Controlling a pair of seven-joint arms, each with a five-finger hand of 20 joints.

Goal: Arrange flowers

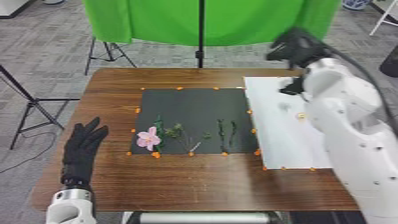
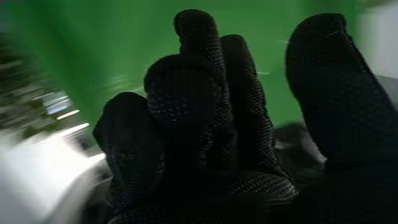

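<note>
My right arm [image 1: 342, 107] hides part of the white sheet [image 1: 275, 130]. Wrist view: right robot hand [image 1: 298, 47] loosely open, empty, green cloth [image 2: 258, 20] beyond.

Wooden table [image 1: 178, 185] with black mat [image 1: 191, 107], white sheet [image 1: 275, 135], orange bits [image 1: 156, 155]

- Table [image 1: 204, 185], lower centre: smooth, faintly glossy wood
- Curtain [image 1: 258, 27], top: green cloth
- Mat [image 1: 191, 110], centre: matt
- Sheet [image 1: 278, 120], right: looks smooth, matt

1 pink flower [image 1: 148, 139], 2 mats [image 1: 194, 106]
</note>
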